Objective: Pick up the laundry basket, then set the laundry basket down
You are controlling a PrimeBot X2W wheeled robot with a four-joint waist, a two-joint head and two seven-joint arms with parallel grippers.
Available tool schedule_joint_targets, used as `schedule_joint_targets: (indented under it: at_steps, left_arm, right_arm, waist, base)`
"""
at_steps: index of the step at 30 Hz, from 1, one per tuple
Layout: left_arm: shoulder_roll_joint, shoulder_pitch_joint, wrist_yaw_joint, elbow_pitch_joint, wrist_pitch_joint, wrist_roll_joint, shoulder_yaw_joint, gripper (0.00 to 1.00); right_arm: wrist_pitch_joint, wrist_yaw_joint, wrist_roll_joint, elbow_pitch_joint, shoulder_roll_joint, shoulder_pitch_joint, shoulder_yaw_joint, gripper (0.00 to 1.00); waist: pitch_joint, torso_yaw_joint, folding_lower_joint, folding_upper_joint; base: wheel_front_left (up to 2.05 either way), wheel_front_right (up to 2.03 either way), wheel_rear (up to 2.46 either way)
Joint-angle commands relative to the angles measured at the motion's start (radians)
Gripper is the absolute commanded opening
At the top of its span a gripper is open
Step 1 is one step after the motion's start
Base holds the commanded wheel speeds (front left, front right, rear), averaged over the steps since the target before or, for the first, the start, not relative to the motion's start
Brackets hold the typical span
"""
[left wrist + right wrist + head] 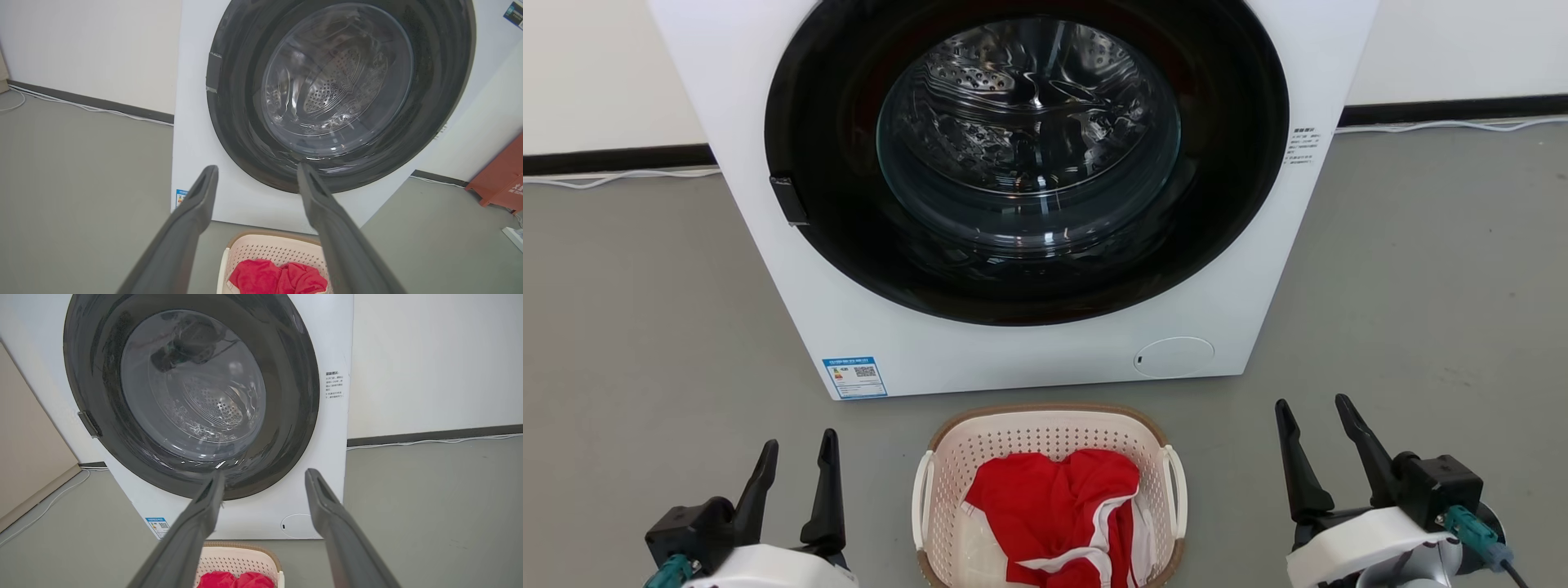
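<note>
The laundry basket [1013, 437], cream-white and perforated with a brown rim and white loop handles, stands on the grey floor at the bottom centre of the head view, holding a red and white garment [1058, 510]. My left gripper [799, 447] is open to the basket's left, apart from it. To the basket's right my right gripper [1315, 407] is open too, nothing between its fingers. The left wrist view shows the laundry basket [267, 251] low between the fingers of the left gripper [257, 169]. In the right wrist view the laundry basket [241, 559] lies below the right gripper [265, 475].
A large white washing machine [1013, 351] with a round dark glass door [1027, 139] stands just behind the basket. White cables [621, 175] run along the wall's dark skirting. A red object [500, 179] sits on the floor at the far right of the left wrist view.
</note>
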Motion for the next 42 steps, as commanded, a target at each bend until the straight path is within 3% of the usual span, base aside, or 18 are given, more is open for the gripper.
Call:
schedule_joint_targets:
  at_steps: [1,19,32,42]
  left_arm:
    - [0.011,-0.022,0.001,-0.033,-0.016,0.04,0.023,1.0]
    - [0.012,-0.019,0.002,-0.048,-0.066,0.251,0.024,1.0]
    - [0.012,-0.036,-0.001,-0.03,-0.066,0.24,0.029,1.0]
    - [0.015,-0.2,-0.013,0.166,-0.066,0.237,-0.04,1.0]
  right_arm:
    - [-0.021,0.006,-0.039,-0.031,-0.011,-0.044,0.019,1.0]
    - [-0.078,0.007,-0.23,-0.034,-0.017,-0.05,0.042,1.0]
    - [-0.078,0.007,-0.191,-0.013,-0.017,-0.065,0.012,1.0]
    - [-0.078,0.007,-0.175,0.154,-0.017,-0.186,-0.026,1.0]
  waist:
    - [0.002,-0.001,0.0,0.0]
    - [0.015,-0.004,-0.0001,0.0]
    - [0.054,-0.007,-0.0001,0.0]
    - [0.214,0.005,-0.0001,0.0]
  base:
    - [0.0,0.0,0.0]
    - [0.0,0.0,0.0]
    - [0.0,0.0,0.0]
    - [0.0,0.0,0.0]
